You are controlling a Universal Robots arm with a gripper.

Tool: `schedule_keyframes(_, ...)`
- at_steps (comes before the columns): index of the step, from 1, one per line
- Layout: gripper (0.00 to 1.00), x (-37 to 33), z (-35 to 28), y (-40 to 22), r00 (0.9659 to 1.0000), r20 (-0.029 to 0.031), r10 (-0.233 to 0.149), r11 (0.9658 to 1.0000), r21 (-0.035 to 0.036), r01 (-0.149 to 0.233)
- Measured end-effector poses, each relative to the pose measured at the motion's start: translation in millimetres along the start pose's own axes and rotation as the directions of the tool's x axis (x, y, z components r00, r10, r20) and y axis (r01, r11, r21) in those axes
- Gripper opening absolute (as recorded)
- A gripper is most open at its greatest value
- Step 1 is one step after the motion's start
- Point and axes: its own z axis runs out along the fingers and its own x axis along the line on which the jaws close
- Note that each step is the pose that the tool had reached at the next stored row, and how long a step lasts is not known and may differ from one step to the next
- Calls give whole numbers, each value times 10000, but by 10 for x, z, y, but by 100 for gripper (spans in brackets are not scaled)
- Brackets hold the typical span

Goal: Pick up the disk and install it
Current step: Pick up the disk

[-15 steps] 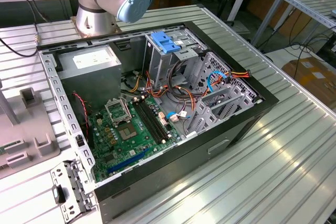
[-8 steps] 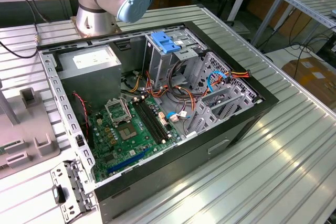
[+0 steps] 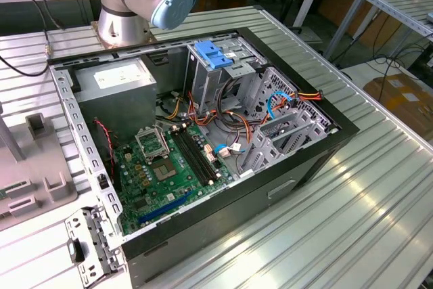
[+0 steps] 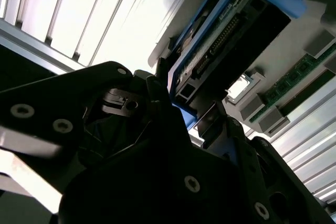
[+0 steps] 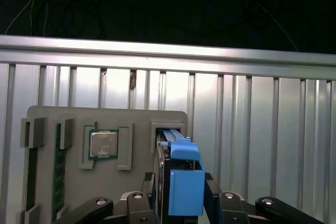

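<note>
The disk (image 5: 185, 184), black with bright blue rails and a blue tab, stands on edge in a slot of a grey holder (image 5: 136, 129). My gripper (image 5: 181, 199) straddles it, with one dark finger (image 5: 148, 195) beside each flat side. In the second wrist view the disk (image 4: 231, 30) juts out from between the black fingers (image 4: 157, 95) of the gripper (image 4: 189, 109), its connector edge showing. The gripper is still part open around the disk. The open computer case (image 3: 318, 160) lies on the ribbed table, its drive cage (image 3: 223, 72) at the back.
The grey holder also carries a processor chip (image 5: 102, 144) and a memory stick (image 5: 59, 166). In the case are a grey power supply box (image 3: 115, 93), a motherboard (image 3: 166, 167), loose cables (image 3: 237, 109) and a pale-blue clip (image 3: 213, 55). The arm's base (image 3: 125, 15) stands behind it.
</note>
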Motion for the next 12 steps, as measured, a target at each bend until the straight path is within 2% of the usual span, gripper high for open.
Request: schedule_keyframes(12,48,4,103,-5,10000,0,0,10000,1,0)
